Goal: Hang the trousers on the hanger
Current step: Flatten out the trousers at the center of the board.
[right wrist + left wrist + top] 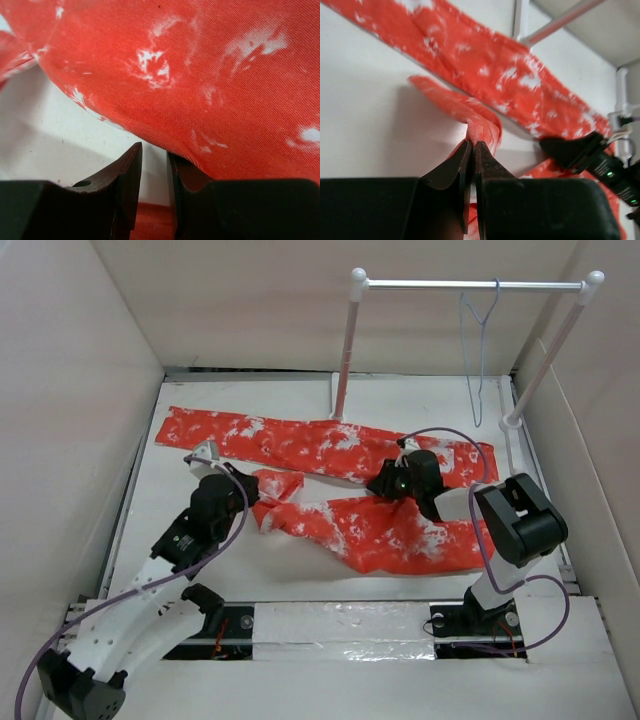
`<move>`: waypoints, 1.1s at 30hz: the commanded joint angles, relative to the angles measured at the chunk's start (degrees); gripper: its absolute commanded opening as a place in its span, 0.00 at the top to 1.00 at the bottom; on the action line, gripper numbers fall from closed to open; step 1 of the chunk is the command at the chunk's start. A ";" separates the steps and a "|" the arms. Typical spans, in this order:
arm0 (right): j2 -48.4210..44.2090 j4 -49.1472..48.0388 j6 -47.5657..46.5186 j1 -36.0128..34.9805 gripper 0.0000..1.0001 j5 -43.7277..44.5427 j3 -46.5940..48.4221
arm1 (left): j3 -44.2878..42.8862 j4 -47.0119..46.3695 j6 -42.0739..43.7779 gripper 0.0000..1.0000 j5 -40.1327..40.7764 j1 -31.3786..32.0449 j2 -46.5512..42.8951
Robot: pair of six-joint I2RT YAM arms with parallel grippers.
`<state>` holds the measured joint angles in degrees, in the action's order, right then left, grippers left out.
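The red-orange trousers [390, 532] lie flat on the white table, one leg along the back, the other nearer, its left end crumpled. My left gripper [250, 488] is shut on a fold of that crumpled end; the left wrist view shows the fabric [481, 127] pinched between the jaws [472, 143]. My right gripper [378, 485] sits low between the two legs. In the right wrist view it [154, 150] is narrowly open, the trousers' edge [200, 90] lying over the right fingertip, nothing between the jaws. The pale wire hanger [481, 340] hangs from the rack bar at the back right.
A white-posted rack [347, 350] with a metal crossbar [440, 284] stands at the back of the table. Beige walls [70, 420] close in the left, back and right sides. The right arm's cable [480, 540] loops over the back trouser leg.
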<state>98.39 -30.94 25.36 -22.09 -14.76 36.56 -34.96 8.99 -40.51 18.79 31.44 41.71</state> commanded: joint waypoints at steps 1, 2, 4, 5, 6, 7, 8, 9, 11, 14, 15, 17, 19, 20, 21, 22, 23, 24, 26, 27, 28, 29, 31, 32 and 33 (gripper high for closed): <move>-0.12 -6.06 0.56 0.03 0.68 0.79 -0.60 | -7.99 4.19 -0.54 1.00 9.13 -0.06 -5.06; -0.56 -6.67 0.56 0.03 0.67 0.53 -0.96 | -9.67 5.15 0.86 1.00 10.64 -0.06 -4.72; -2.67 -6.59 -0.31 0.03 0.67 0.35 -1.75 | -15.38 7.70 1.49 1.00 14.43 -0.06 -1.56; -3.55 -5.98 -0.75 0.03 0.67 0.70 -1.66 | -16.53 8.92 1.66 1.00 14.87 -0.06 -0.68; -4.51 -3.89 -1.36 0.03 0.67 1.14 -1.40 | -17.33 8.85 2.27 1.00 15.14 -0.06 0.03; -6.09 -2.56 -3.11 -0.50 0.66 1.66 -1.05 | -17.51 8.24 2.89 1.00 15.49 -0.06 0.12; -6.80 -0.29 -3.74 -1.02 0.66 2.71 -0.70 | -17.60 6.93 3.33 1.00 15.67 -0.06 0.21; -7.24 0.52 -4.27 -1.03 0.66 3.16 -0.35 | -17.77 6.65 4.20 1.00 16.10 -0.06 1.43; -8.12 1.67 -5.24 -1.64 0.65 4.56 0.18 | -18.74 5.68 6.14 1.00 14.45 -0.06 5.11; -8.65 2.37 -5.68 -0.95 0.64 4.31 0.10 | -20.76 7.27 5.18 1.00 12.95 -0.06 16.71; -9.00 2.46 -5.76 -0.94 0.63 3.87 -0.17 | -20.15 6.22 5.01 1.00 13.03 -0.06 21.26; -11.53 2.46 -6.55 -0.24 0.60 3.25 -1.39 | -17.87 1.15 4.92 0.91 14.69 -0.06 25.41; -14.26 4.21 -7.87 0.28 0.58 4.04 -2.10 | -18.12 -0.81 4.57 0.85 12.44 -3.22 32.62; -15.84 5.09 -8.40 0.29 0.57 4.39 -2.36 | -19.87 -2.56 4.65 0.85 11.37 -3.84 34.82; -19.08 6.66 -9.01 0.29 0.56 4.39 -2.63 | -21.28 -3.36 4.91 0.86 11.10 -3.84 37.10; -20.76 7.72 -10.24 0.29 0.54 4.48 -2.54 | -22.68 -3.89 5.18 0.86 11.27 -3.84 41.30; -22.52 8.87 -10.86 -0.41 0.54 4.66 -2.37 | -26.87 -3.20 5.35 0.86 10.66 -3.84 43.26; -25.93 10.97 -11.65 -1.98 0.54 5.00 -2.02 | -29.09 -2.58 5.53 0.85 10.05 -3.84 46.50; -30.77 14.57 -13.76 -5.66 0.69 7.36 -1.32 | -33.39 -2.23 6.41 0.67 7.33 -3.84 48.98; -30.80 15.46 -14.37 -5.69 0.69 8.16 -1.31 | -34.03 -2.14 6.32 0.59 7.32 -3.84 48.99; -33.32 16.17 -15.60 -8.47 0.93 8.87 -0.88 | -34.03 -2.31 6.24 0.53 7.06 -3.84 48.21; -35.35 17.65 -16.74 -9.89 1.00 10.53 -0.52 | -32.03 -4.32 6.93 0.43 6.71 -3.84 45.59; -37.11 19.15 -17.88 -12.62 1.00 12.47 -0.17 | -27.90 -6.79 7.03 0.42 8.36 -3.84 41.71; -37.83 19.86 -18.33 -14.89 1.00 14.48 0.09 | -23.36 -7.84 6.42 0.42 9.68 -4.63 39.61; -38.44 21.08 -18.68 -15.87 1.00 15.02 0.18 | -20.79 -8.37 5.54 0.42 10.73 -5.68 35.32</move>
<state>61.69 -14.26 10.46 -35.03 -4.82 34.52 -61.25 3.51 -34.52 26.57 27.53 86.24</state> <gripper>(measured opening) 0.010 0.575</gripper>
